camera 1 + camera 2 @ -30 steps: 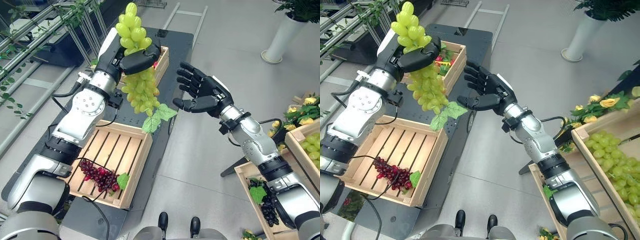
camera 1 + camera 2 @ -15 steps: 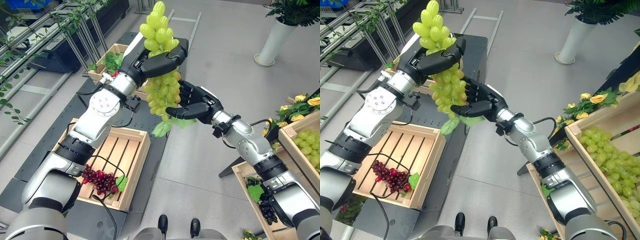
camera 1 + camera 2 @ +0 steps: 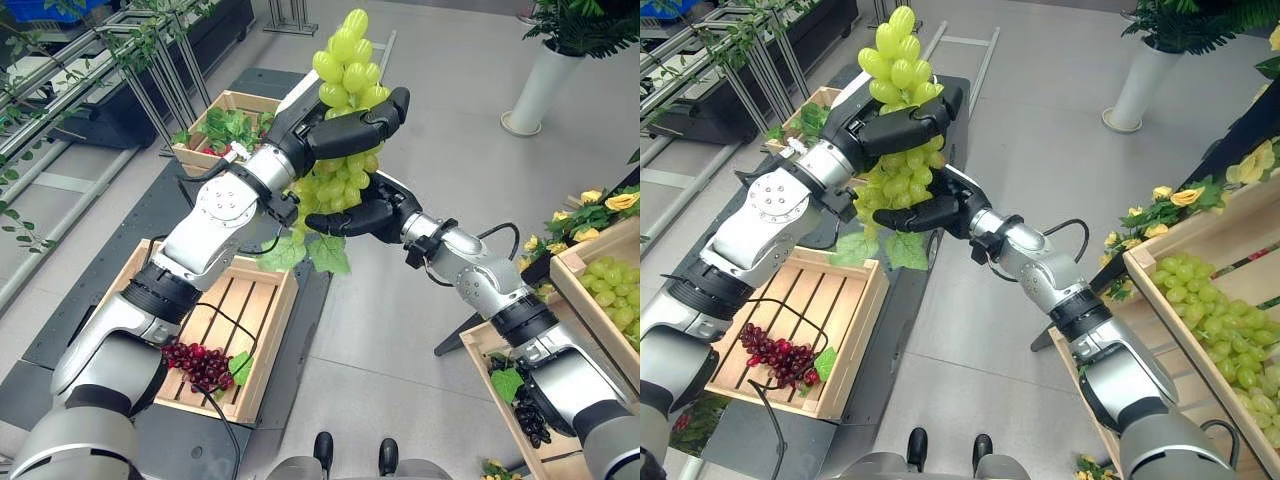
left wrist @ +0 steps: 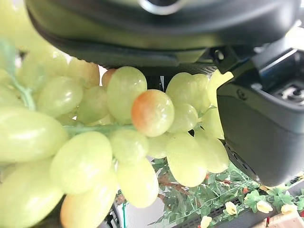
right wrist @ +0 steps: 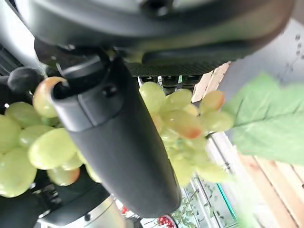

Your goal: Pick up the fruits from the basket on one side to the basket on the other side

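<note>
A big bunch of green grapes [image 3: 345, 60] with leaves hangs in the air above the dark cart. My left hand [image 3: 345, 125] is shut on its upper half, fingers wrapped across the front. My right hand [image 3: 375, 215] has come in under the left one and is still open around the lower half of the bunch. Its thumb [image 5: 118, 152] lies across the grapes [image 5: 180, 118] and its fingers are behind them. The left wrist view has the grapes [image 4: 152, 114] pressed against that hand. A red grape bunch [image 3: 200, 362] lies in the near wooden crate [image 3: 270, 350].
A second crate [image 3: 225, 120] with greens stands at the cart's far end. To my right a crate of green grapes [image 3: 610, 300] sits above a crate with dark grapes [image 3: 525, 420]. A white planter [image 3: 540, 85] stands at the back right. Open grey floor lies between.
The left hand carried the green bunch further right and up. The right hand, open and apart a second ago, moved in and is still open round the bunch's lower part.
</note>
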Tool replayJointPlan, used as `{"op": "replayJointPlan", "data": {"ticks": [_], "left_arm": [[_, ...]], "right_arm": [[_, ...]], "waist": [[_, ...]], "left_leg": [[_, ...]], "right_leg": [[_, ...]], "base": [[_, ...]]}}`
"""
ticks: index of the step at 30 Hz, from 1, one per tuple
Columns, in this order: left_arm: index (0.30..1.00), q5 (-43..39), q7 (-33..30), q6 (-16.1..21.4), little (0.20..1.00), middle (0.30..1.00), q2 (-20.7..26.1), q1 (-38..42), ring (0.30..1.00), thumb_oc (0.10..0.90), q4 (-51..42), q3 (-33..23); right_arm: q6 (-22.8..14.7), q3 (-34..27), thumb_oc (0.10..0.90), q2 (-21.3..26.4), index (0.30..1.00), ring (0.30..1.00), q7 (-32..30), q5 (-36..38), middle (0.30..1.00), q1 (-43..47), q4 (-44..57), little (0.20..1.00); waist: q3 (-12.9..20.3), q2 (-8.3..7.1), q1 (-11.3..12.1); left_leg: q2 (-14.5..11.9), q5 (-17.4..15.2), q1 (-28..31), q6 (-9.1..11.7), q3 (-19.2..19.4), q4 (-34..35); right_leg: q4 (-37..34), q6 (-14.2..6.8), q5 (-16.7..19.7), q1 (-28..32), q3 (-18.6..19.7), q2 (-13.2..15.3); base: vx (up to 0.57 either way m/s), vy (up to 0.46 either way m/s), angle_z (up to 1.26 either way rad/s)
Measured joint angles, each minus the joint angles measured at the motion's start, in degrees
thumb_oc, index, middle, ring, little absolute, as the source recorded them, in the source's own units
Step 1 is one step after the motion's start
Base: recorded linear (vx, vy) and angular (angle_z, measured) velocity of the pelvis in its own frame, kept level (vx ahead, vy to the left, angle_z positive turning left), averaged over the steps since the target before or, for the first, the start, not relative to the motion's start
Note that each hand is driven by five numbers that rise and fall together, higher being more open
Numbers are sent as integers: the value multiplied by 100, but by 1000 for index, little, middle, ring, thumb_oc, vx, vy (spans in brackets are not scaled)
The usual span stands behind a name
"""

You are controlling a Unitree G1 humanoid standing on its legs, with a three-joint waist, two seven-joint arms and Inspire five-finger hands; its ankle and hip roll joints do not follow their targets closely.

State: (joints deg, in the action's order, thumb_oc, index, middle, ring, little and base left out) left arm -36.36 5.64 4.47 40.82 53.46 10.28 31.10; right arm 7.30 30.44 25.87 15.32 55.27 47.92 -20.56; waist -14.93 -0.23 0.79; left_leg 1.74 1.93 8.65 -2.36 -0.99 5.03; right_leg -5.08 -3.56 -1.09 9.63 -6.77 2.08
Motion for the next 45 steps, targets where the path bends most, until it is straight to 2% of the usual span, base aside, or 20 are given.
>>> {"op": "replayJointPlan", "data": {"ticks": [4, 5, 6, 14, 20, 21, 22, 23, 31, 36, 43, 45], "left_arm": [[300, 0, 43, -2, 300, 300, -28, 5, 300, 400, 2, 0], [300, 0, 49, -2, 300, 300, -28, 21, 300, 400, 4, 0], [300, 0, 54, -2, 300, 300, -28, 59, 300, 400, 15, 0], [300, -44, 27, -1, 300, 300, -33, 347, 300, 400, 245, 4], [300, -43, 19, 1, 300, 300, -203, 461, 300, 400, 528, 15], [465, -41, 6, 4, 465, 465, -242, 489, 465, 510, 636, 15], [585, -41, -13, 3, 585, 585, -246, 495, 585, 590, 672, 15], [900, -40, -59, 13, 900, 900, -247, 498, 900, 800, 747, 14], [900, -36, -425, 27, 900, 900, -186, 531, 900, 800, 1663, -87], [900, 219, -407, -14, 900, 900, -141, 475, 900, 800, 2325, -289], [900, 463, -35, -5, 900, 900, 62, -238, 900, 800, 2468, -461], [900, 464, 107, 115, 900, 900, 63, -585, 900, 800, 2477, -528]], "right_arm": [[-95, 41, 800, -154, 900, 900, -1, 172, 900, 8, 0, 900], [-141, 41, 485, -203, 427, 427, -5, 188, 427, 8, -1, 427], [-191, 41, 400, -224, 300, 300, -15, 195, 300, 8, -1, 300], [-583, 41, 400, -253, 300, 300, -26, 365, 300, 9, -83, 300], [-609, 41, 400, -252, 300, 300, -75, 357, 300, 9, -208, 300], [-609, 41, 400, -251, 300, 300, -77, 356, 300, 9, -256, 300], [-609, 41, 400, -252, 300, 300, -77, 355, 300, 9, -272, 300], [-609, 41, 400, -243, 300, 300, -77, 347, 300, 9, -285, 300], [-609, 31, 400, -97, 300, 300, -89, 90, 300, -26, -477, 300], [-614, -119, 400, 294, 300, 300, -81, -113, 300, -147, -515, 300], [-648, -853, 400, 535, 300, 300, -72, -111, 300, -742, -789, 300], [-650, -983, 400, 632, 300, 300, -62, -297, 300, -959, -829, 300]], "waist": [[1, 0, 5], [1, 0, 7], [1, 1, 12], [4, 5, 2], [7, 11, -7], [8, 12, -9], [8, 12, -14], [8, 12, -26], [10, 15, -154], [9, 15, -183], [10, 14, -286], [11, 12, -294]], "left_leg": [[0, 0, 4, 0, 2, 0], [-1, 0, 3, 0, 2, 0], [0, 0, 4, 0, 2, 0], [-1, 0, 10, 0, 7, 0], [-1, 0, 14, 0, 17, 0], [-2, 0, 15, 0, 23, 0], [-2, 0, 15, 0, 25, 0], [-2, 0, 15, 0, 31, 0], [-7, 0, 19, 0, 109, 0], [-11, 0, 22, 0, 133, 2], [-15, -1, 43, 0, 202, 5], [-26, -2, 44, 1, 296, 5]], "right_leg": [[0, 0, 0, 1, 7, -1], [0, 0, 0, 1, 9, -1], [0, 0, 0, 2, 9, -1], [-1, 1, 0, 6, 12, -1], [-1, 1, 1, 4, 21, -1], [0, 1, 1, 4, 25, -2], [0, 2, 1, 3, 26, -2], [0, 2, 1, 2, 31, -2], [-1, 4, 7, -10, 49, -2], [-1, 4, 23, -31, 149, -7], [0, 3, 40, -30, 193, -15], [0, 6, 73, -73, 301, -32]], "base": [[0, 0, 0], [0, 0, 0], [0, 0, 0], [0, 0, 0], [0, 0, 0], [0, 0, 0], [0, 0, 0], [0, 0, 0], [-5, 2, -1], [-10, 11, -6], [6, 4, -4], [15, 23, -20]]}}
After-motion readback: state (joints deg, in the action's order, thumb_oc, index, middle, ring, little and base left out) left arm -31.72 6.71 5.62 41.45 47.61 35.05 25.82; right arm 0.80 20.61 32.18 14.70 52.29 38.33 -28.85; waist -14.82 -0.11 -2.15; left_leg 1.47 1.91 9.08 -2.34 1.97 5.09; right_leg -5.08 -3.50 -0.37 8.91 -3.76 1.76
